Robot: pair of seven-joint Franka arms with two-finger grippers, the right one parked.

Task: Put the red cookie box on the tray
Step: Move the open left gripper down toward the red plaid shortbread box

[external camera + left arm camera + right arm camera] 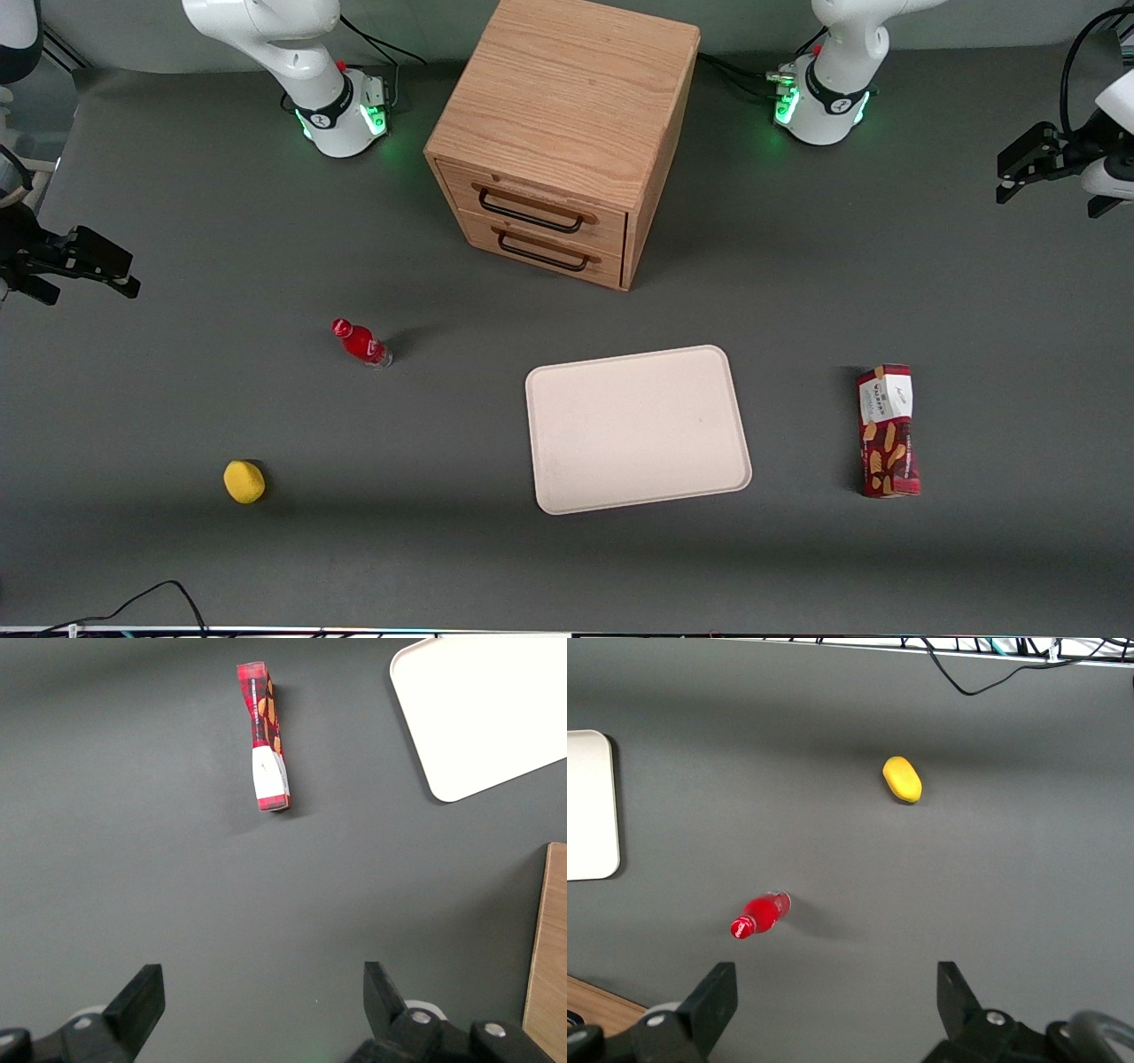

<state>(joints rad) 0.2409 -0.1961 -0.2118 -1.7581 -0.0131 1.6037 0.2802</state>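
A: Where did we find the box (888, 431)?

B: It lay flat on the table (177, 399), toward the working arm's end, near the edge closest to the front camera. Its white label end pointed toward the arm bases, the cookie pictures toward the camera. The wrist view showed it too (264, 738), alone on the grey surface.

A: And the tray (636, 430)?

B: We saw it flat in the middle of the table, in front of the cabinet (567, 133) with its two drawers. The box lay beside the tray, well apart from it, with bare table between them. Two rounded corners of the tray (483, 713) showed in the wrist view.

A: What about the gripper (1019, 170)?

B: It hung high at the working arm's end of the table, nearer the arm bases than the box and touching nothing. We saw its fingers (142, 994) spread wide with only table between them.

A: Anything else?

B: A bottle (361, 342) and a yellow object (244, 481) sat toward the parked arm's end, the yellow one closer to the camera edge.
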